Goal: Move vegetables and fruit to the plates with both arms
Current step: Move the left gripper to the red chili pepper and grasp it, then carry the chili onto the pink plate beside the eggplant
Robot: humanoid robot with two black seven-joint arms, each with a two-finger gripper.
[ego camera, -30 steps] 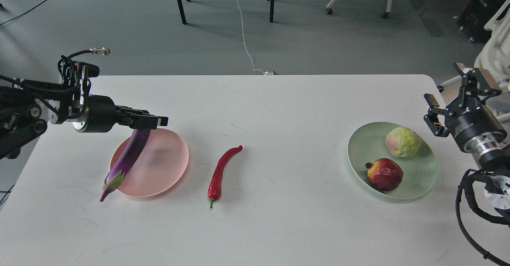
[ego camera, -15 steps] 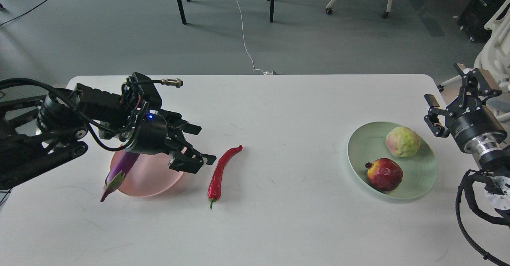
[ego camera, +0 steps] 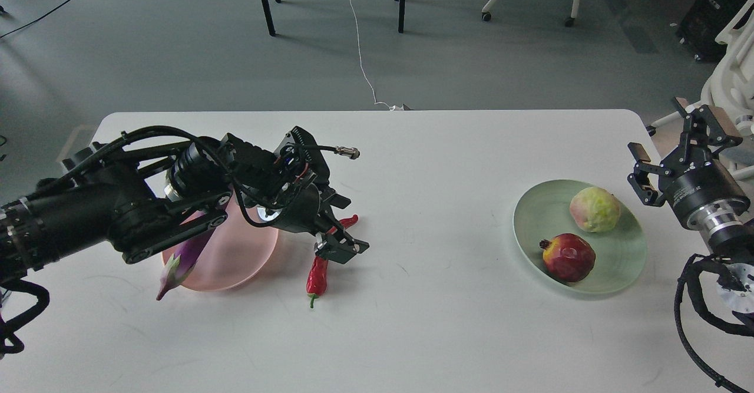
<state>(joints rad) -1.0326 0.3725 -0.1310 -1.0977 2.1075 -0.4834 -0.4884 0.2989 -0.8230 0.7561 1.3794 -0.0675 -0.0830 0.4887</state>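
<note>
My left gripper (ego camera: pixel 337 241) is low over the middle of the red chili pepper (ego camera: pixel 317 275), its two fingers apart on either side of it. The chili lies on the table right of the pink plate (ego camera: pixel 238 257). The purple eggplant (ego camera: pixel 182 260) lies across the pink plate's left rim with its stem end hanging off, mostly hidden by my left arm. The pomegranate (ego camera: pixel 568 256) and the pale green-yellow fruit (ego camera: pixel 595 209) sit on the pale green plate (ego camera: pixel 536 216). My right gripper (ego camera: pixel 671 142) is open and empty, just right of the green plate.
The white table's far edge (ego camera: pixel 377 111) runs behind both plates. Beyond it, on the floor, stand black chair legs (ego camera: pixel 265 4) and a white cable (ego camera: pixel 360 45). My right arm's cable loop (ego camera: pixel 692 299) hangs at the table's right edge.
My left gripper let go of the eggplant on the pink plate, then swung right and down to the chili. The eggplant stays on the plate's rim. The right arm has hardly moved.
</note>
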